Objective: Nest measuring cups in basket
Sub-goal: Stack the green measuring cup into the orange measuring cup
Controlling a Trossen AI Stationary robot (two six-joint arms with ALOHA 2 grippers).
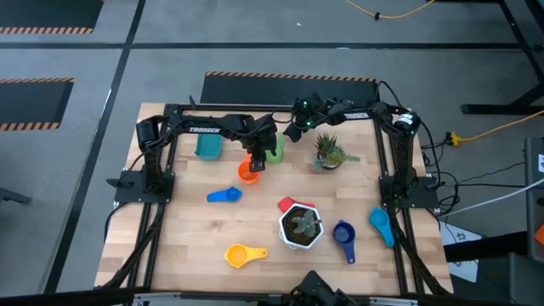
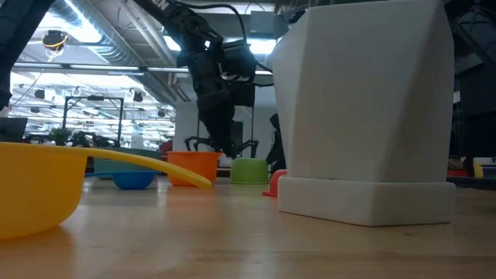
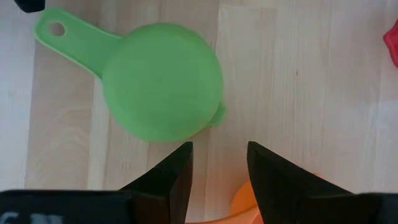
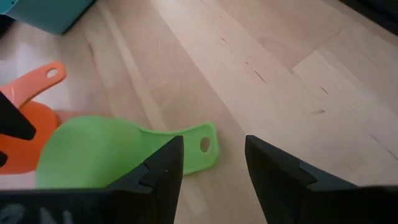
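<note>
Your measuring cups are scattered, none of them in the basket (image 1: 208, 147). The basket is a small teal container with rounded corners, standing at the far left of the tabletop (image 1: 170, 246), just beside the left arm.

The orange cup (image 1: 247, 172) sits near the basket, a round bowl with a short flat handle that has a hole at its end. The left gripper (image 3: 217, 165) is right over it; you see its two dark fingers parted, with the orange rim showing under and beside them, but you cannot tell whether they have hold of it. Just behind the orange cup lies the green cup (image 3: 163, 81), bottom up, a smooth rounded dome with a small pour lip and a flat holed handle. The right gripper (image 4: 212, 167) hovers at this green cup, its fingers apart with bare wood and the handle tip between them, clamping nothing.

Farther out, a mid-blue cup (image 1: 224, 195) lies near the middle left, a yellow cup (image 1: 243, 253) near the front edge, and a red cup (image 1: 287, 204) touches the white hexagonal plant pot (image 1: 300, 226). A dark blue cup (image 1: 343, 235) lies just right of that pot, and a light blue cup (image 1: 381, 224) sits beside the right arm's base. A small green plant (image 1: 329, 153) stands at the back, right of centre.
</note>
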